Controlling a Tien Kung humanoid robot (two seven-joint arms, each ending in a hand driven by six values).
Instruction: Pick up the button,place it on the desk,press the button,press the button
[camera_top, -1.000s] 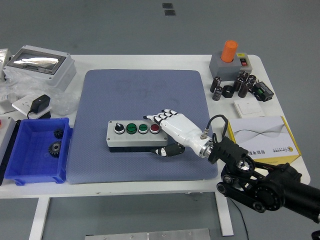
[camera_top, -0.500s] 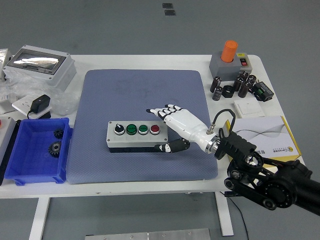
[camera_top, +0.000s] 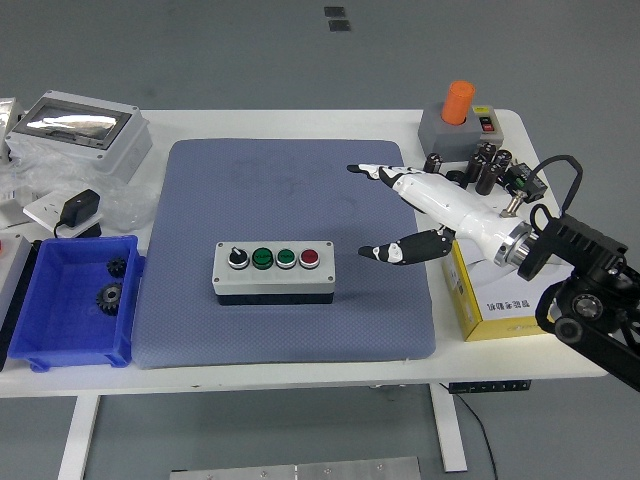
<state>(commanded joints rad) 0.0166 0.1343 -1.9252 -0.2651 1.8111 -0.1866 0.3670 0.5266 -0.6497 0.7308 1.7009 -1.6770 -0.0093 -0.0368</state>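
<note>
Button box (camera_top: 273, 270), grey with a black base, lies flat on the blue-grey mat (camera_top: 290, 190) that covers the middle of my white tabletop (camera_top: 300, 372). Along its top run a black-and-white knob, two green buttons and one red button (camera_top: 310, 258) at the right end.

My right robot hand (camera_top: 420, 205) hangs over the mat's right edge, up and to the right of the box and clear of it, fingers spread wide, thumb pointing back toward the box, gripping nothing. My black forearm comes in from the right over a yellow-and-white carton (camera_top: 500, 295).

Left of the mat sits a blue bin (camera_top: 40, 345) with two dark gears (camera_top: 108, 296) inside. Behind it are a black adapter (camera_top: 80, 212), crinkled clear plastic and a grey enclosure with a shiny lid (camera_top: 75, 130). At the far right corner stands a grey block with an orange cylinder (camera_top: 460, 102), with a cluster of small black cylinders (camera_top: 485, 165) just beside it. Beyond the tabletop is a plain grey floor (camera_top: 300, 50) with two small dark plates in it.
</note>
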